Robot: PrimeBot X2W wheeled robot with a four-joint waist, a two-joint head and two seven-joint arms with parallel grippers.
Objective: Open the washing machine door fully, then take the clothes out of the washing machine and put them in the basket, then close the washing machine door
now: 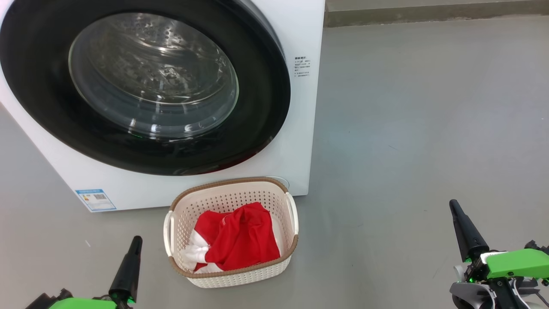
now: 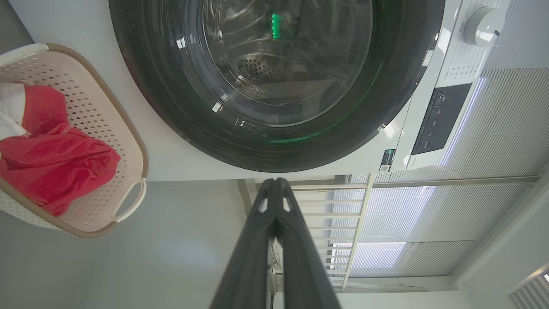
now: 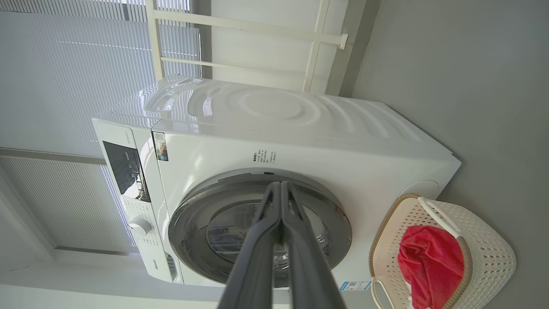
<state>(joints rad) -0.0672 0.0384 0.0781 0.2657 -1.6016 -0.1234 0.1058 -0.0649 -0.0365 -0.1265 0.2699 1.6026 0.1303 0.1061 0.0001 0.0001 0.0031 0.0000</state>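
The white washing machine (image 1: 296, 141) fills the upper left of the head view. Its round black-rimmed door (image 1: 266, 107) lies flush against the front, and the steel drum shows through the glass. On the floor in front stands the cream basket (image 1: 231, 279), holding the red clothes (image 1: 240, 240) with white trim. My left gripper (image 1: 136, 241) is shut and empty at the lower left, left of the basket. At the lower right my right gripper (image 1: 453, 206) is shut and empty, well clear of the basket. The door (image 3: 188, 223), basket (image 3: 493, 257) and clothes (image 3: 429, 262) also appear in the right wrist view.
Grey floor (image 1: 429, 128) stretches to the right of the machine up to a wall base at the far top. A control panel and knob (image 2: 484, 25) sit on the machine front. White blinds and a pale rail frame (image 2: 364, 223) stand beyond the machine.
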